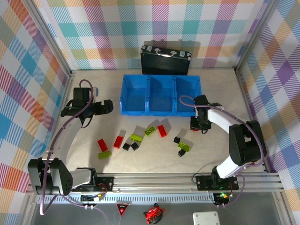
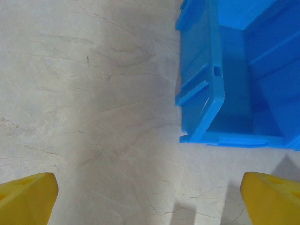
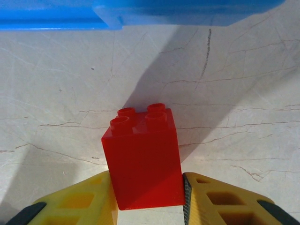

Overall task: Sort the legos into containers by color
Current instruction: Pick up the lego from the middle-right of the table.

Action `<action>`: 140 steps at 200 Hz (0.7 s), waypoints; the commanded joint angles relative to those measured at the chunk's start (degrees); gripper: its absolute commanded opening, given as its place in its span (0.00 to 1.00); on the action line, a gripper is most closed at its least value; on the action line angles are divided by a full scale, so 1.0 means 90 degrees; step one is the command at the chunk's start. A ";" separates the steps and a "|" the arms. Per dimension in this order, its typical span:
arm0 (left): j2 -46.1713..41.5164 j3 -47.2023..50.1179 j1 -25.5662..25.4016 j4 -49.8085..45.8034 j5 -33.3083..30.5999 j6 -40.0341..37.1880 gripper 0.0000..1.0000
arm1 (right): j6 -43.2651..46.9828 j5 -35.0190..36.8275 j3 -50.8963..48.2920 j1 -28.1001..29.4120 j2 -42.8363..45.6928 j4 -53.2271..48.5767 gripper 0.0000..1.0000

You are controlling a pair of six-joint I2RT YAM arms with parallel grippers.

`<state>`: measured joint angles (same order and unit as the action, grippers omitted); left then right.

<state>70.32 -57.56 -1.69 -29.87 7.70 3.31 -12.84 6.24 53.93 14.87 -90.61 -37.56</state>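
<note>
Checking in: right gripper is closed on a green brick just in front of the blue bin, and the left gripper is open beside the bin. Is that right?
Not quite: the brick is red, not green. The right wrist view shows the right gripper closed on a red brick just in front of the blue bin. The left gripper is open beside the bin, as you said.

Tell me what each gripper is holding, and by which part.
The right gripper pinches a red four-stud plastic brick by its two opposite side faces, near its base. The left gripper stands open, holding nothing.
</note>
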 commanded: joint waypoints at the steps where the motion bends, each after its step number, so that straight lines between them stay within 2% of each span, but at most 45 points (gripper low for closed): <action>1: -0.0036 -0.0100 0.0061 -0.0051 0.0071 -0.0115 1.00 | 0.0050 -0.0010 0.0162 0.0075 -0.0044 -0.0140 0.37; 95: -0.0001 -0.0152 0.0071 -0.0090 0.0147 -0.0124 1.00 | -0.0102 -0.0055 0.0448 0.0277 0.0341 -0.0709 0.36; 140: -0.0021 -0.0143 0.0076 -0.0063 0.0199 -0.0120 1.00 | -0.0203 -0.0303 0.1015 0.0365 0.0493 -0.1097 0.36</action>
<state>70.32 -57.56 -1.67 -29.89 8.14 3.14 -13.17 5.50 59.27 17.67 -87.99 -43.90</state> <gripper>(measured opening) 0.997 0.364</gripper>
